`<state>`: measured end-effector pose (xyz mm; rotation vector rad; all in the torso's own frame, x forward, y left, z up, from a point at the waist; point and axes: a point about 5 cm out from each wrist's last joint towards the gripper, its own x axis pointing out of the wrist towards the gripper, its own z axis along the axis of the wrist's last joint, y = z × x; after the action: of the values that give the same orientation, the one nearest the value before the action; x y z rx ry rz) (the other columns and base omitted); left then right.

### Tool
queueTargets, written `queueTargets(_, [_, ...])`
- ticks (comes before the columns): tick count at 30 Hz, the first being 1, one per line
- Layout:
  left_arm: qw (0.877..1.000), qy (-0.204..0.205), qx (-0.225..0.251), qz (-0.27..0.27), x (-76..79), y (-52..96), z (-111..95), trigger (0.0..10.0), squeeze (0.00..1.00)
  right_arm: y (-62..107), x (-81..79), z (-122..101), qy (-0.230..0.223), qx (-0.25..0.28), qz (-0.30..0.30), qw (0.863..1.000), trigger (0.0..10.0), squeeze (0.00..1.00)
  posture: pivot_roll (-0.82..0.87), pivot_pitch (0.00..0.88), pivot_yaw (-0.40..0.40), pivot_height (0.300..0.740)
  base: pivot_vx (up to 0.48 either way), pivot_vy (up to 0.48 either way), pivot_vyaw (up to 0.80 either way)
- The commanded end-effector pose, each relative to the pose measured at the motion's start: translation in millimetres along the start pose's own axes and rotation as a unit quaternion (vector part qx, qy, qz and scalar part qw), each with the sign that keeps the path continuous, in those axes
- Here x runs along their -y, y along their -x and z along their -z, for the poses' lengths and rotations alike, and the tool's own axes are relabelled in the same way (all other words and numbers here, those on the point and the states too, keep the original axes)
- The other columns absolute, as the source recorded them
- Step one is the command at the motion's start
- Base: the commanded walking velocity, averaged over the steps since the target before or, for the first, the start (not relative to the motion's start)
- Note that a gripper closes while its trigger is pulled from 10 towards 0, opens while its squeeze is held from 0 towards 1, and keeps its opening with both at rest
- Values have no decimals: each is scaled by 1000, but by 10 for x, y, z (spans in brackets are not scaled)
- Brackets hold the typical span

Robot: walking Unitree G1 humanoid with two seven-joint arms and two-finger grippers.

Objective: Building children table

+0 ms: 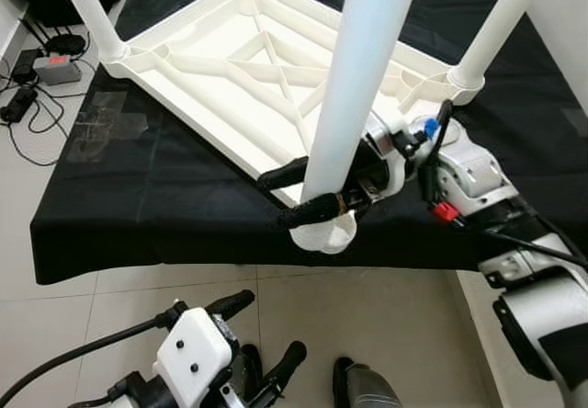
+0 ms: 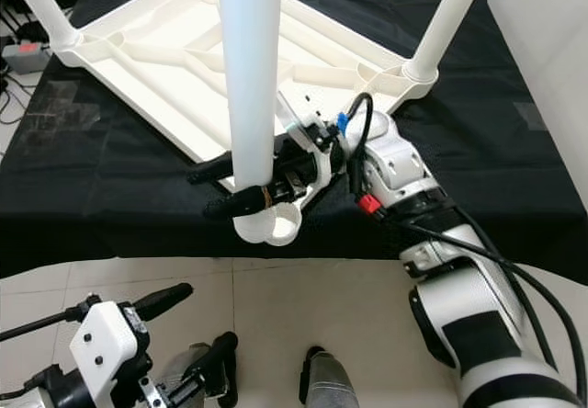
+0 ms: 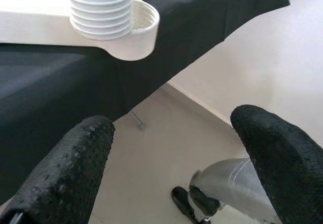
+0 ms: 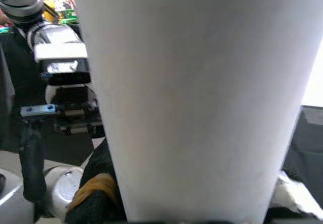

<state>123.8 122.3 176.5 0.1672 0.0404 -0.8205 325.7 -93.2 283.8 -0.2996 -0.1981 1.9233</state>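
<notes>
A white plastic children's table (image 1: 230,68) lies upside down on a black cloth. Legs stand in its far left (image 1: 87,8) and right (image 1: 501,22) corners. At the near corner a white leg (image 1: 363,86) stands upright over the socket (image 1: 323,233), and my right gripper (image 1: 273,199) is shut on it just above the base. In the left wrist view the leg's ribbed threaded end (image 3: 101,12) sits at the socket ring (image 3: 139,32) with threads showing above it. My left gripper (image 1: 262,334) hangs low in front of the cloth's edge, open and holding nothing.
The black cloth (image 1: 138,197) covers the worktable, whose near edge runs just below the socket. Cables and power bricks (image 1: 37,68) lie on the tiled floor at the left. A white wall (image 2: 551,40) stands on the right. A person's feet (image 1: 367,390) show below.
</notes>
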Motion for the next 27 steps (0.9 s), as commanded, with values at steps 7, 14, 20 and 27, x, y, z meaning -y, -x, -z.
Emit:
queueTargets(7, [1000, -7, -11, 1, 16, 58, -4, 10000, 0, 146, 4, -78, 16, -7, 12, 1000, 10000, 0, 174, 392, 34, 740, 0, 0, 0])
queueTargets(14, [1000, -5, -14, 3, 24, 77, -7, 10000, 0, 169, -74, -98, 4, -6, -5, 1000, 10000, 0, 176, 399, 43, 740, 0, 0, 0])
queueTargets(20, [1000, -5, -16, 3, 29, 95, -9, 10000, 0, 181, -107, -82, -10, -6, -14, 1000, 10000, 0, 176, 402, 45, 740, 0, 0, 0])
queueTargets(27, [1000, -4, -17, 2, 28, 107, -9, 10000, 0, 190, -142, -82, -18, -9, -23, 1000, 10000, 0, 175, 405, 47, 740, 0, 0, 0])
